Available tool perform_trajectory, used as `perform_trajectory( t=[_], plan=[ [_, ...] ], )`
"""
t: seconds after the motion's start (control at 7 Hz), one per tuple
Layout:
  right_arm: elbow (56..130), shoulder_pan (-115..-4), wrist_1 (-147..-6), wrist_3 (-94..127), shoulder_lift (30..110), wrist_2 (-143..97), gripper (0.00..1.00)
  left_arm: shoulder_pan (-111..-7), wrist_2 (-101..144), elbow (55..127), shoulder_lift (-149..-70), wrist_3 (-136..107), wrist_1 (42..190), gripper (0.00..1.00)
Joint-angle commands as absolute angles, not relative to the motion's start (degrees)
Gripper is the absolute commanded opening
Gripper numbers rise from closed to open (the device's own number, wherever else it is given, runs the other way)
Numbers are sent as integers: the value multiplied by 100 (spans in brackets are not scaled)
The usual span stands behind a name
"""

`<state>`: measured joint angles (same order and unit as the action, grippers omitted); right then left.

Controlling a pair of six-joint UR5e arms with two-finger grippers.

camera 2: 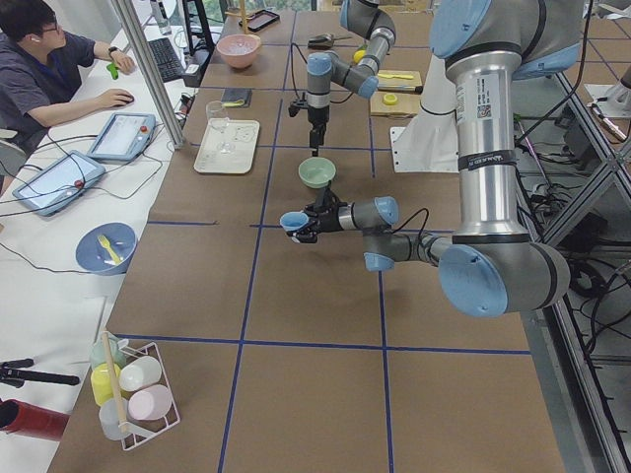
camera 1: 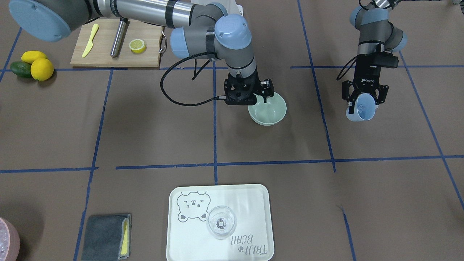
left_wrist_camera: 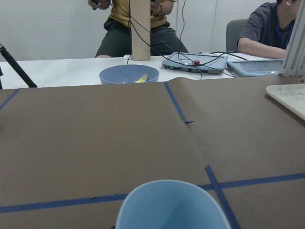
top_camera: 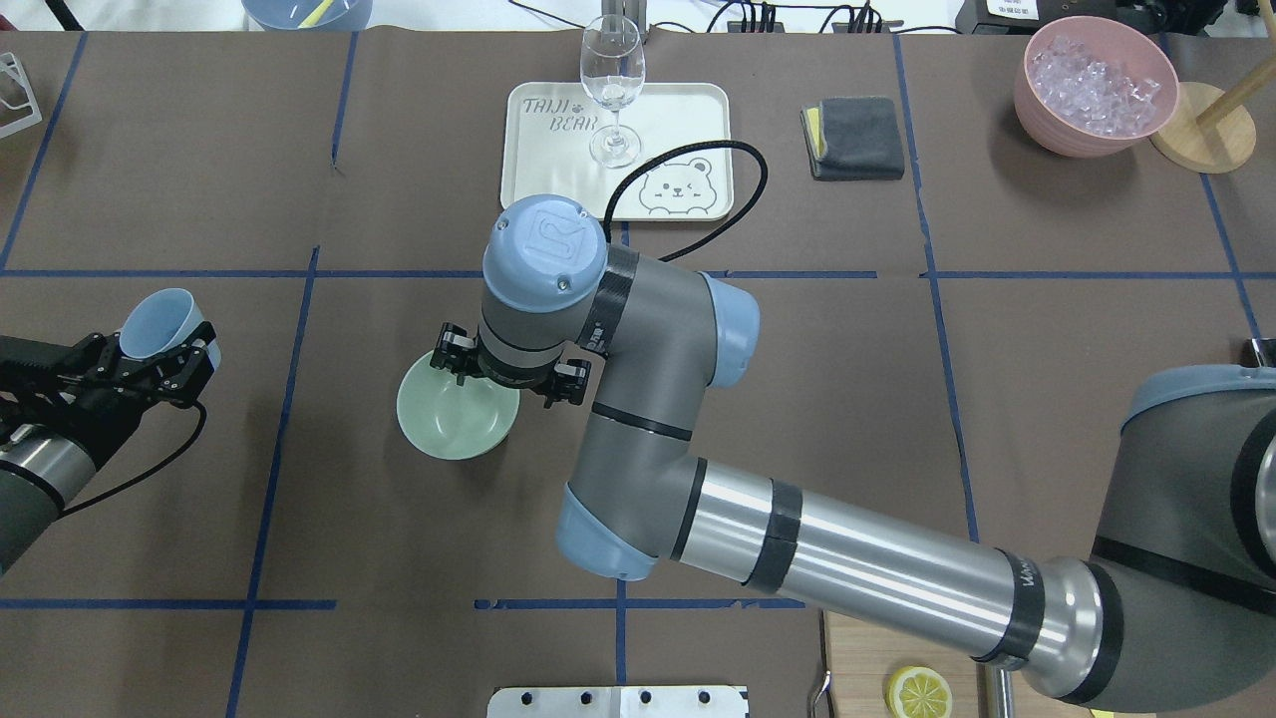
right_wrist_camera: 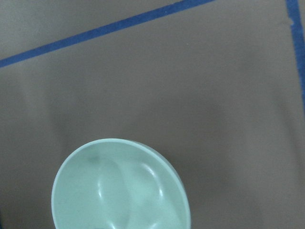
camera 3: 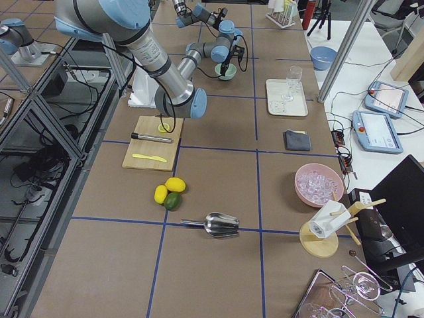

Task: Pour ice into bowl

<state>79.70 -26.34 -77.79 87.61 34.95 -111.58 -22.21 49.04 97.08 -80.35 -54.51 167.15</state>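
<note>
Two pincers are in play: the left pincer (camera 1: 362, 103), at the right of the front-facing frame, is clamped on a tilted light blue cup (camera 1: 363, 107) held off the bench (camera 1: 145, 130). The right pincer (camera 1: 250, 95), frame centre, is open at the rim of the sage-green bowl (camera 1: 270, 110) (its inside looks bare). Clear ice (top_camera: 1095, 82) sits in the pink container (top_camera: 1082, 135) at the overhead frame's upper right.

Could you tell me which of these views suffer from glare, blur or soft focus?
Front-facing view: the tray shows clearly, with a wine glass at its middle. Right wrist view: the bowl is soft, with pale reflections inside. Left wrist view: the near cup rim is blurred; the background is sharper.
</note>
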Motion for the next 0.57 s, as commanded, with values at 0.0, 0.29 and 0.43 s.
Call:
perform_trajectory(
  t=[0.0,0.29,0.43],
  plan=[
    [9362,-2951,-8007,8737,4573,-11433,100,-2206,5114,9958,-8094,-4287,16646,0],
    [10105,-3312,-7998,8657,5419,-11584,100,-2189,4706,9984,-8304,-4184,16629,0],
    [10168,-3418,-7989,8579,5536,-11584,100,-2128,3971,10028,-8514,-4166,16377,0]
  ],
)
